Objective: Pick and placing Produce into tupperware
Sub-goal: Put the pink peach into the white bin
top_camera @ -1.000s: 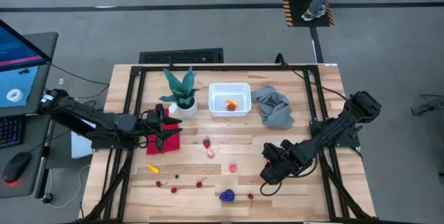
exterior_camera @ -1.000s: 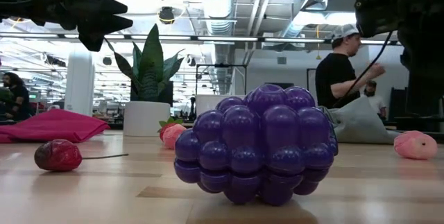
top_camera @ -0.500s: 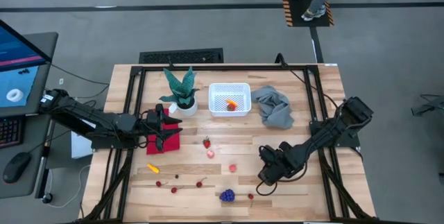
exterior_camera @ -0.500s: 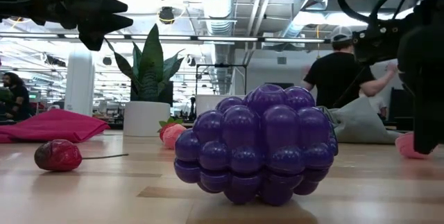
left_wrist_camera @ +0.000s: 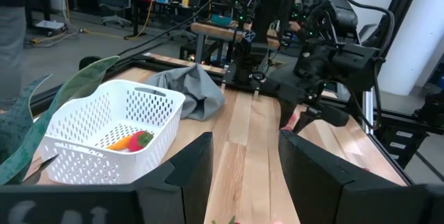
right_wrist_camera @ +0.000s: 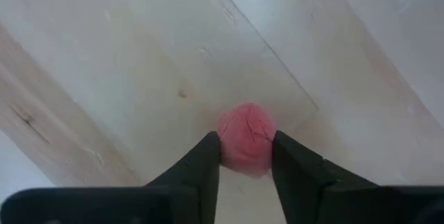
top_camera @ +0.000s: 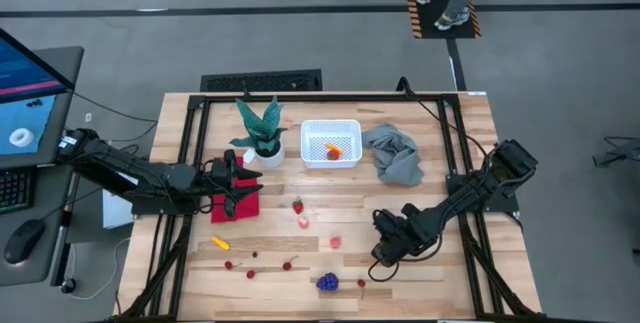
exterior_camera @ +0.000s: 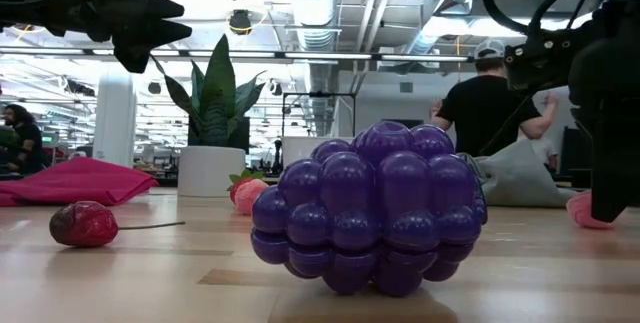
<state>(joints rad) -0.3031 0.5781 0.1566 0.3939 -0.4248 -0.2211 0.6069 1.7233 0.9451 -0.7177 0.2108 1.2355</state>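
Observation:
My right gripper (top_camera: pixel 381 256) points down at the table's near right and is shut on a small pink ball (right_wrist_camera: pixel 244 130). The high view hides that ball under the gripper; the low view shows part of it (exterior_camera: pixel 580 211) beside the dark finger. My left gripper (top_camera: pixel 238 189) hovers open and level over the red cloth at the left, with nothing between its fingers. The white tupperware (top_camera: pixel 330 143) stands at the far middle with an orange and red piece inside. A purple grape bunch (top_camera: pixel 327 282), a strawberry (top_camera: pixel 297 205), cherries (top_camera: pixel 288 263) and a yellow piece (top_camera: pixel 220 243) lie on the wood. My right gripper pinches the pink ball between its two fingers, one on each opposite side (right_wrist_camera: pixel 223 141). The fingers come from above, pointing steeply down. The ball sits on the wooden table top.
A potted plant (top_camera: pixel 262 133) stands left of the tupperware and a grey cloth (top_camera: pixel 393 153) lies to its right. Two more pink pieces (top_camera: pixel 335 242) lie between the strawberry and my right gripper. A person stands in the room beyond the table (exterior_camera: pixel 490 103).
My right gripper has sunk toward the table and shifted slightly toward the left edge, coming down around the pink ball, which has stayed in place. The person in the background has moved.

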